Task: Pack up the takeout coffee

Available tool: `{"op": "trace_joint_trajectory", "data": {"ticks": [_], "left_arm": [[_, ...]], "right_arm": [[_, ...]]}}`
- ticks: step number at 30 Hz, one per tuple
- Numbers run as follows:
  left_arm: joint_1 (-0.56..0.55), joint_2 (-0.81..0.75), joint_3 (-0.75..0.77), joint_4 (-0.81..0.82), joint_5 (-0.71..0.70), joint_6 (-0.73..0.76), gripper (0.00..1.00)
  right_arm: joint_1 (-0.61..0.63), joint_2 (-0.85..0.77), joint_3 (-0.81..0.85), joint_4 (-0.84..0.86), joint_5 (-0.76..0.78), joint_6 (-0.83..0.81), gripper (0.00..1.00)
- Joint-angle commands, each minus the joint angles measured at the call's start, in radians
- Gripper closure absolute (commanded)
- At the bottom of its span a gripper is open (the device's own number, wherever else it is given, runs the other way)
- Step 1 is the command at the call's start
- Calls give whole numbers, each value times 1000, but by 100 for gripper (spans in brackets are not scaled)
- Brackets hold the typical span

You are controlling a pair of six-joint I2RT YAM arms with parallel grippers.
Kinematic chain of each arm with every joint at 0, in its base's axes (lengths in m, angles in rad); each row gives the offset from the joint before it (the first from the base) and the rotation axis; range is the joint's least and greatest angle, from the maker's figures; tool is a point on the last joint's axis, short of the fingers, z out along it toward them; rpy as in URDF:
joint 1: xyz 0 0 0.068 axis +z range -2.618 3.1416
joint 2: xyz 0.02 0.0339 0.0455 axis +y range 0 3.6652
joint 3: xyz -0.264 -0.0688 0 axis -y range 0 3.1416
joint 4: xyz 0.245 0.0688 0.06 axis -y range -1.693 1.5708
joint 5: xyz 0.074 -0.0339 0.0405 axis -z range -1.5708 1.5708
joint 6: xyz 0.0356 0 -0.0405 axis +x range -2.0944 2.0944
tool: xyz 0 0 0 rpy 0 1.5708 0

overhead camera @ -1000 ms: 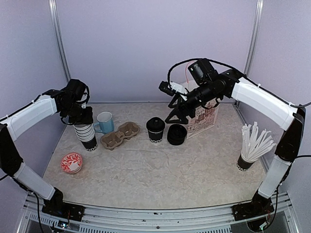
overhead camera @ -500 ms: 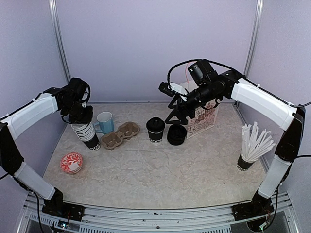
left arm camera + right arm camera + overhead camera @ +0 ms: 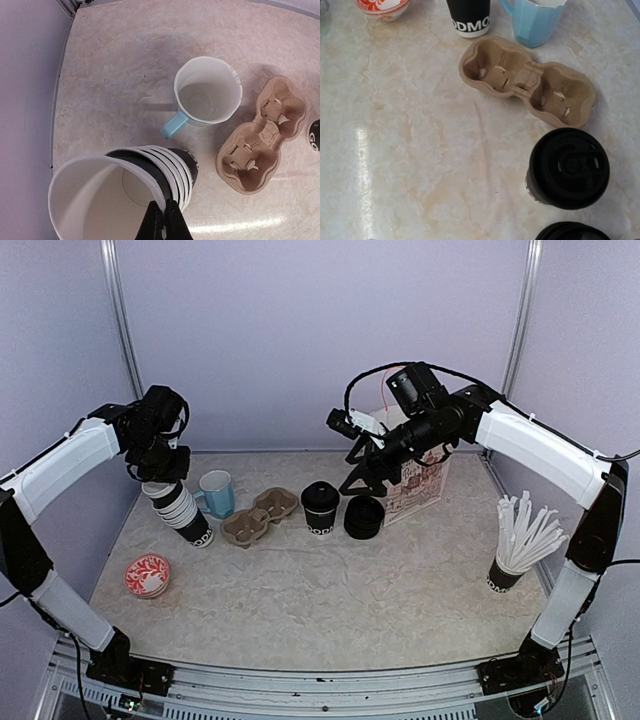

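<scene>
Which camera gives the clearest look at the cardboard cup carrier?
The right wrist view: the cup carrier lies whole and large, both pockets and their tabs plain. The left wrist view also shows the cup carrier whole, but smaller, near the edge. The top view shows it small, at a slant.

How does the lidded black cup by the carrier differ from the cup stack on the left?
The lidded cup is single and capped; the cup stack is several nested, open, white inside. The lidded cup stands upright, untouched; the cup stack leans, rim pinched by the left gripper. Both are black with white lettering.
</scene>
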Motion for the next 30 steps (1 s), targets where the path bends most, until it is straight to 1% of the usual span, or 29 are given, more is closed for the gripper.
{"op": "trace_joint_trajectory", "data": {"ticks": [1,5,14,18,23,25,27,30], "left_arm": [[-28,28,41,-28,-30,20,100],[-62,34,84,-29,-26,20,100],[-82,59,127,-48,-56,14,100],[-114,59,219,-101,-81,-8,100],[-198,69,411,-179,-129,-41,100],[-244,81,466,-194,-115,-33,100],[-302,88,486,-180,-62,-5,100],[-403,76,431,-114,42,58,100]], "right_arm": [[-8,6,-2,3,1,-13,13],[-9,3,-2,0,6,-16,13],[-9,1,3,-5,6,-16,13],[-9,-4,8,-11,10,-19,13],[-9,-5,10,-13,10,-20,13],[-10,-4,7,-14,13,-20,13],[-15,-5,-6,-10,16,-22,13],[-27,-13,-49,10,39,-29,13]]}}
